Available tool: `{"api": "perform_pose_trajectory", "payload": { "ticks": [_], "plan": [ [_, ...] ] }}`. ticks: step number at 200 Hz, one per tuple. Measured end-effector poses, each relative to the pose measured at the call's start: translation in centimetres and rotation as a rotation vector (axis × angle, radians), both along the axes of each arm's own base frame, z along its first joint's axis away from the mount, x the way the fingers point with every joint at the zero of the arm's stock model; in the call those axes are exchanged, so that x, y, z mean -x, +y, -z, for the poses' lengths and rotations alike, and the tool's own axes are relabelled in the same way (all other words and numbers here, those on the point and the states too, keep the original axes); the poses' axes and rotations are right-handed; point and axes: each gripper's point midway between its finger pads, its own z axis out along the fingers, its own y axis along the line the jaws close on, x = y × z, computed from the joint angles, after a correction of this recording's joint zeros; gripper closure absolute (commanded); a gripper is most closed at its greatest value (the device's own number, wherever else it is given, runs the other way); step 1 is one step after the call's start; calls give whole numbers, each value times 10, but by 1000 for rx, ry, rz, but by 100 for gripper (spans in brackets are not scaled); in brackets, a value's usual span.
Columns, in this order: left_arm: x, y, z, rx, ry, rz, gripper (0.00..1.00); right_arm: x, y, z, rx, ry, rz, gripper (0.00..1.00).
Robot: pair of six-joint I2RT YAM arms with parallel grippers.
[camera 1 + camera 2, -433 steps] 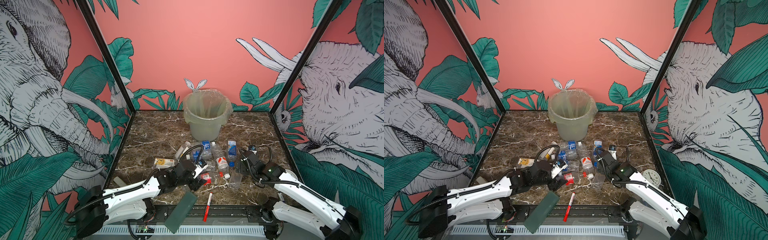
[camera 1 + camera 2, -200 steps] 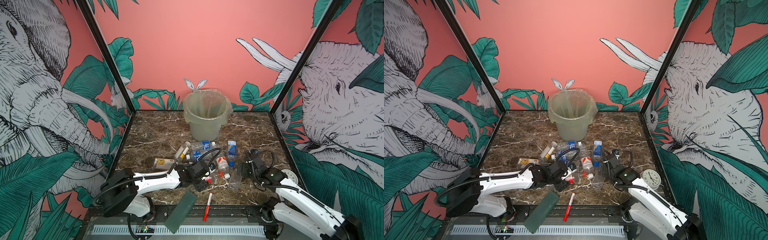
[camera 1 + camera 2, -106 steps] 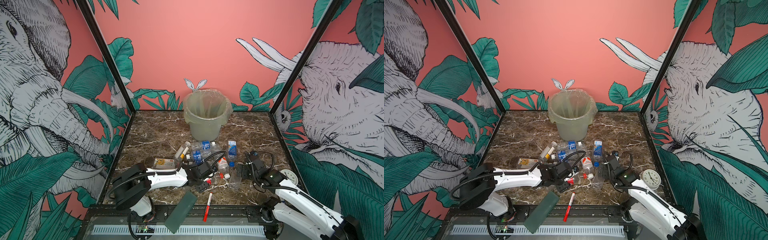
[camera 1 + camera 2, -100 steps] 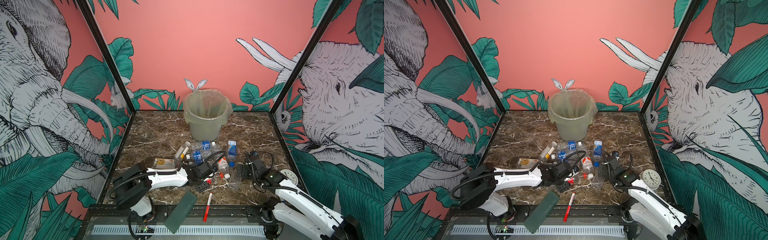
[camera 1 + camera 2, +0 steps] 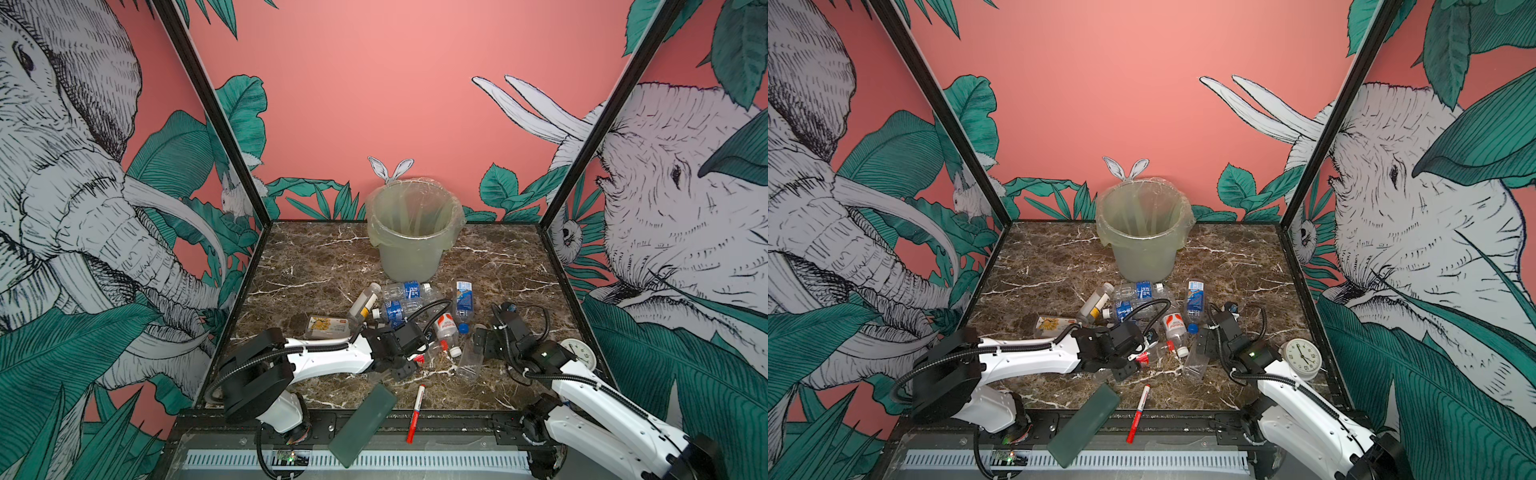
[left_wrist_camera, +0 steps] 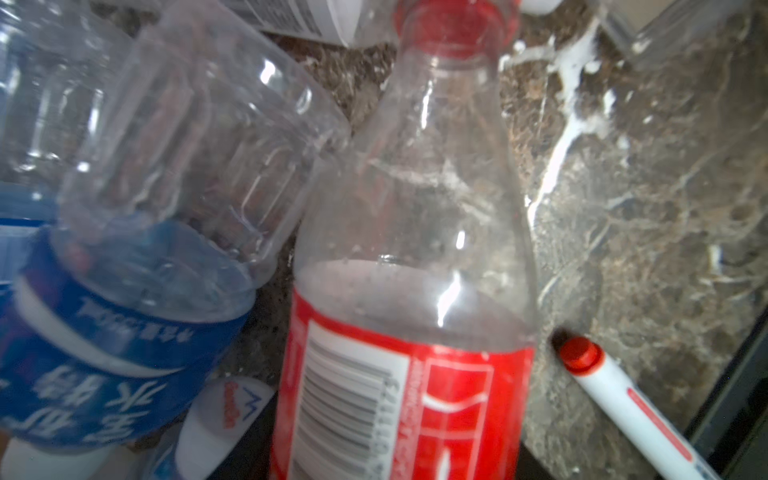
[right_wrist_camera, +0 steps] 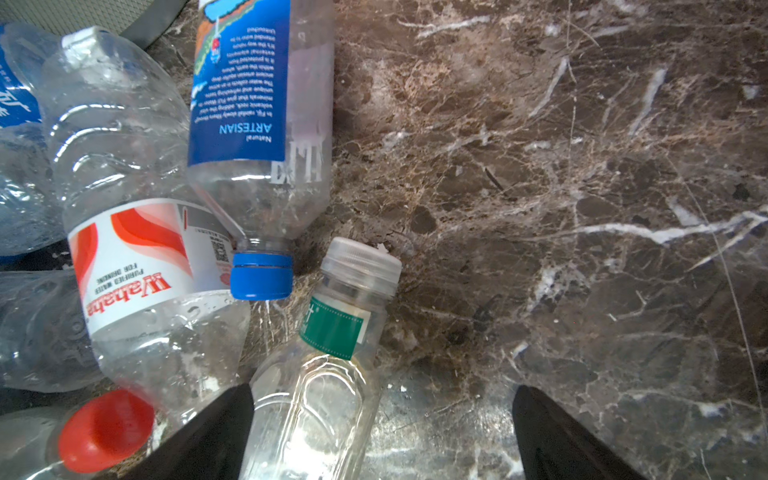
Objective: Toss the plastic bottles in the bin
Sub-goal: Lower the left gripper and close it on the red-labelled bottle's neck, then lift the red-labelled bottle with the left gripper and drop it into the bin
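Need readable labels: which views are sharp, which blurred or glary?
Left wrist view: soft throughout, white glare streaks on the clear red-labelled plastic bottle. Right wrist view: crisp, print on the clear blue-labelled plastic bottle readable. Both top views: sharp, labels tiny.

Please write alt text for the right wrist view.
The right tool, jaws open, sits over a clear green-label bottle lying on brown marble. Beside it lie a blue-capped bottle and a red-labelled bottle.

Red-white bottle label [image 7: 137, 266] reads "Wahaha" — blue label [image 7: 241, 83], "Natural ARTESIAN".
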Motion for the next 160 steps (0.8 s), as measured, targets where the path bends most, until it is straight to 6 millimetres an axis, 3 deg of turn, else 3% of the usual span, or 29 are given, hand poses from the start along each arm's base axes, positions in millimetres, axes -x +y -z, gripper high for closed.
{"api": "perform_pose_trajectory", "payload": {
  "ticks": [44, 92, 160],
  "plan": [
    [-3, 2, -29, 74, -53, -13, 46, -2, 1, -2, -5, -10, -6, 1],
    [-6, 25, -43, 119, -120, -85, 46, -3, 1, -5, -1, -24, -13, 1],
    [-26, 59, -107, 346, -322, -275, 48, -8, 3, -1, 21, -18, -34, 1]
  ]
}}
